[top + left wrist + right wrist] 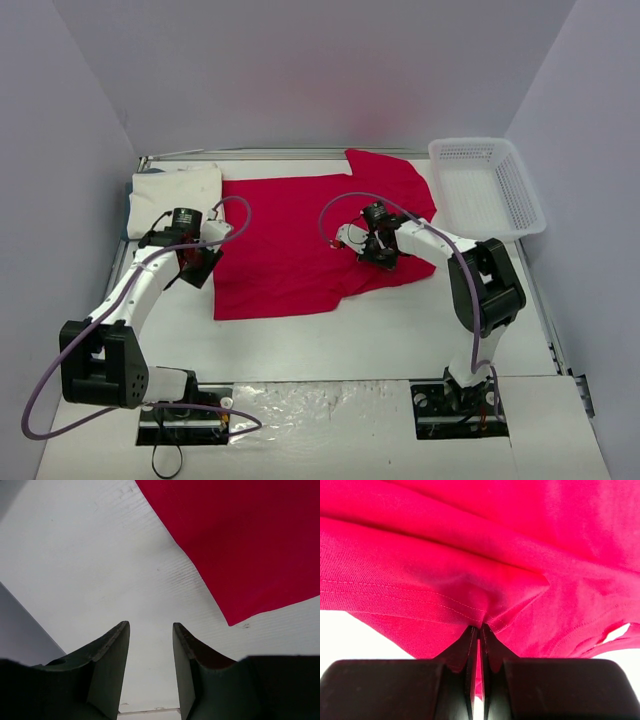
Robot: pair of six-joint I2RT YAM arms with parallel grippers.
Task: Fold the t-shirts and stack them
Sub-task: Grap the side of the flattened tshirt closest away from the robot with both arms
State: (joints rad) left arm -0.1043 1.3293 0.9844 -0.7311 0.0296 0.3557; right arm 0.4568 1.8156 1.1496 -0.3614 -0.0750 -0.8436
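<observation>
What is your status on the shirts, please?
Left pincer open over table. Right pincer shut on red shirt hem. White shirt folded, far left. Nothing blocking.

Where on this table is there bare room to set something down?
Widest: the table strip between red shirt and arm bases. Smaller: left of the shirt, under the left arm. Crowded: far side, with white shirt and basket.

The top view looks down from above and behind the arms (140, 287), taking in the whole table (400, 320). The left wrist view faces bare table closely, sharing the red shirt (250, 540) corner. The right wrist view presses against that shirt behind the right pincer (479, 630).
</observation>
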